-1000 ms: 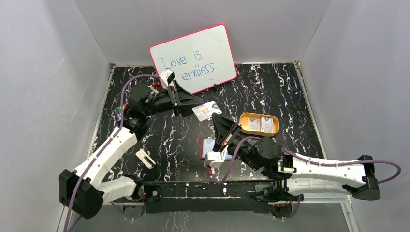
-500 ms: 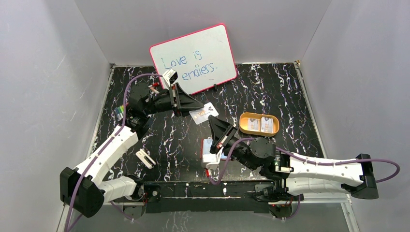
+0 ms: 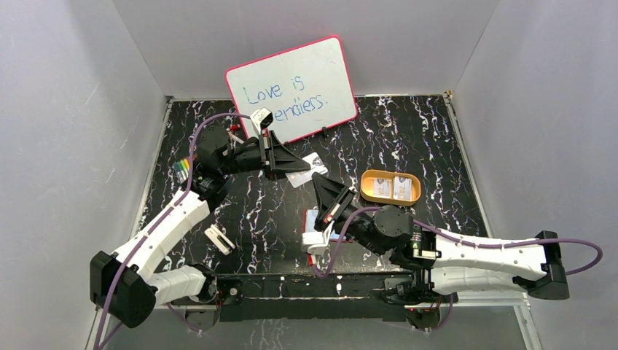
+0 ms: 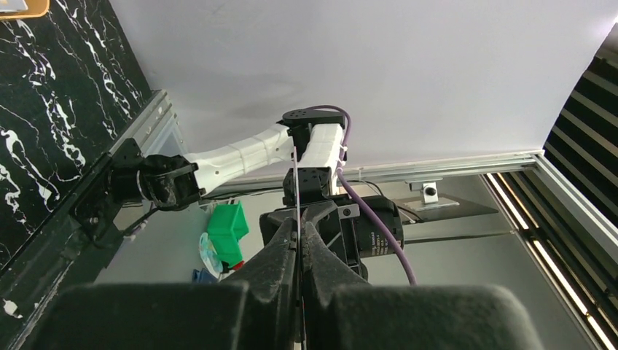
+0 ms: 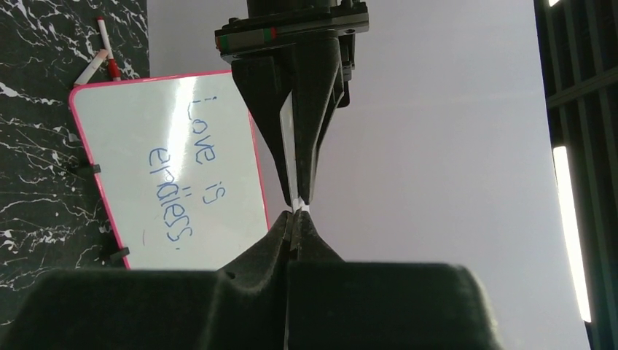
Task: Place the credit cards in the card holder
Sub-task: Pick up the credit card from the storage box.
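Note:
My left gripper (image 3: 291,162) is shut on a whitish credit card (image 3: 310,167) and holds it flat in the air above the table's middle. In the left wrist view the card (image 4: 296,189) shows edge-on between the closed jaws of that gripper (image 4: 299,240). My right gripper (image 3: 318,181) meets the card's other end. In the right wrist view its tips (image 5: 294,214) are closed on the card's edge (image 5: 289,157). The card holder (image 3: 312,217) lies open on the table under my right arm, with pale blue pockets and mostly covered. Two more cards (image 3: 393,187) lie in the tray.
The yellow-orange oval tray (image 3: 364,191) sits right of centre. The pink-framed whiteboard (image 3: 291,87) leans on the back wall and also shows in the right wrist view (image 5: 167,168). Markers (image 3: 180,169) lie at the left edge. A small white object (image 3: 218,239) lies at front left.
My right gripper moved slightly left, its tips already on the card. My left gripper closed on the card.

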Tool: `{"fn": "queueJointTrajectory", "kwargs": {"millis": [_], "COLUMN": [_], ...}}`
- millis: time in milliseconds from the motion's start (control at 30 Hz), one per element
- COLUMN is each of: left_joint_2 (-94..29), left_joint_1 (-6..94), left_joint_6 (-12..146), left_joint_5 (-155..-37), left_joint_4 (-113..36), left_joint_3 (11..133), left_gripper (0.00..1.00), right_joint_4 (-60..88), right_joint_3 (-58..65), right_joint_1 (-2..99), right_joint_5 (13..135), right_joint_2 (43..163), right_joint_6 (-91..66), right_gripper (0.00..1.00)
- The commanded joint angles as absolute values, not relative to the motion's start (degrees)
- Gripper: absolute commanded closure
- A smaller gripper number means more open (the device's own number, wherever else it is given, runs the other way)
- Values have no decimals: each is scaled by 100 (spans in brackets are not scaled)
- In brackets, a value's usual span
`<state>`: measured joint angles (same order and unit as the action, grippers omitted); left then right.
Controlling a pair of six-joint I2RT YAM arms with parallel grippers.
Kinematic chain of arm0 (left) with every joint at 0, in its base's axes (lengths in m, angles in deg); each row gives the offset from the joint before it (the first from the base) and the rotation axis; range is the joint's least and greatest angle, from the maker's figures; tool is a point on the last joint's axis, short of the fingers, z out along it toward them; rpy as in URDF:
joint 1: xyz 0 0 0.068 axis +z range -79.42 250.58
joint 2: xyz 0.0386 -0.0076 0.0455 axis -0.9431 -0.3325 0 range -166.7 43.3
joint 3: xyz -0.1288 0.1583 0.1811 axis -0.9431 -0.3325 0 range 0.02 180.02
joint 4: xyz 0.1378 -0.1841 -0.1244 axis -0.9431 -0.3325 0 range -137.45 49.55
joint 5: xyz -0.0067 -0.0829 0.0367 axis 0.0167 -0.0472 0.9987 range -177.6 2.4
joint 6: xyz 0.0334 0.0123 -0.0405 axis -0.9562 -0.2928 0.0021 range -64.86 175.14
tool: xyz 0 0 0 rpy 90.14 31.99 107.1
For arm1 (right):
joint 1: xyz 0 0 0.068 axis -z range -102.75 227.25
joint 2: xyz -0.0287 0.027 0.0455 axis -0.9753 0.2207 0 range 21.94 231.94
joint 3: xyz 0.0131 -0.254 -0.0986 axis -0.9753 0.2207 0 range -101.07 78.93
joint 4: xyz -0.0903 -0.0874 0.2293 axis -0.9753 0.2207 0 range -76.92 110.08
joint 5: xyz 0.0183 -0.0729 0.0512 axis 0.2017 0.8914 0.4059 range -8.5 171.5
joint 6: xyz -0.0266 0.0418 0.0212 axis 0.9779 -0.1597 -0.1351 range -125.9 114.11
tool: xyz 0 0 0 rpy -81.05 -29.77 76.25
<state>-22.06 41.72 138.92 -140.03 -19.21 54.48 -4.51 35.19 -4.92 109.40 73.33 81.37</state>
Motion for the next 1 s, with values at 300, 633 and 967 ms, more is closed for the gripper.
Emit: {"fn": "queueJointTrajectory", "kwargs": {"millis": [300, 633, 967], "left_joint_2": [-1437, -124, 104], "left_joint_1": [4699, 4678, 4637], "left_joint_6": [13403, 12449, 12615], "left_joint_5": [-12242, -9919, -9777], "left_joint_4": [-1341, 613, 1146], "left_joint_3": [4895, 2639, 2129], "left_gripper": [100, 100, 100], "right_joint_4": [215, -643, -2886], "right_joint_3": [2902, 3098, 3422], "right_joint_1": [-637, 2480, 3129], "right_joint_5": [10979, 7603, 5959], "right_joint_2": [7608, 7805, 8977], "right_joint_6": [3214, -4156, -6750], "right_gripper": [1, 7, 25]}}
